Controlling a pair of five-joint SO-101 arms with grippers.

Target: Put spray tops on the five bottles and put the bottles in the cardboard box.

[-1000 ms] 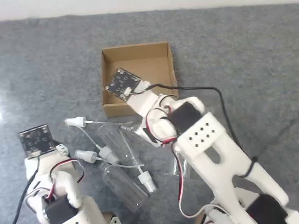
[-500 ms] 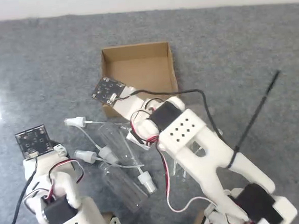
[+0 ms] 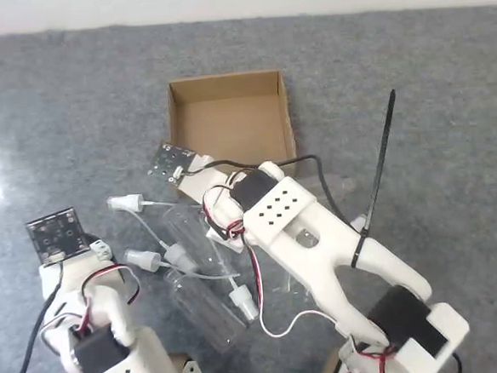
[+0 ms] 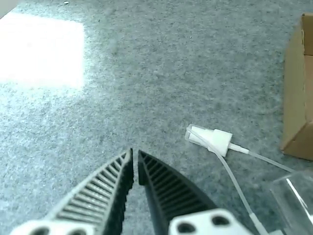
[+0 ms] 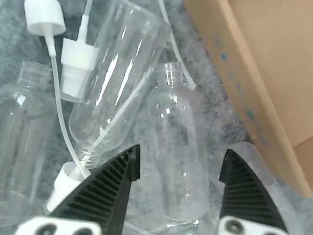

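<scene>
The uncapped clear bottle (image 5: 176, 122) lies flat near the middle of the surface (image 3: 411, 73), just beside the near wall of the cardboard box (image 3: 227, 128), with other bottles (image 5: 117, 83) crowding it. The right tool (image 5: 182, 152) hangs spread over its body, so the step looks like picking a bare bottle for capping; next it should lower squarely and close across the body. The left tool (image 4: 135, 157) is pressed together, empty, near a loose spray top (image 4: 210, 139) it would need to fetch
</scene>
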